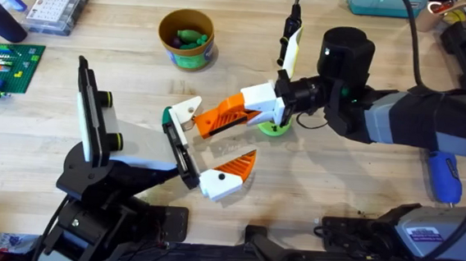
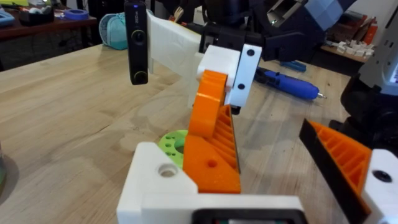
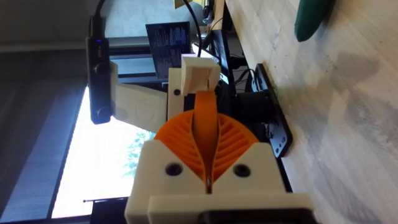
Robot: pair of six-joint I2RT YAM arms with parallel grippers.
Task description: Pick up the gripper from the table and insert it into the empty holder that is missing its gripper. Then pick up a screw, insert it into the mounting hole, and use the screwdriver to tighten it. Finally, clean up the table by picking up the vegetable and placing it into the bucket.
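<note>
Even indoor light, with one blown-out window and soft foreground blur

The table point(image 1: 235, 213) is brightly and evenly lit from above, its shadows short and soft under the arms. In the right wrist view a window point(image 3: 93, 168) behind is overexposed to white and throws the foreground into backlight. The nearest white block point(image 2: 186, 199) in the left wrist view is out of focus, and a sheen lies on the wood.
</note>
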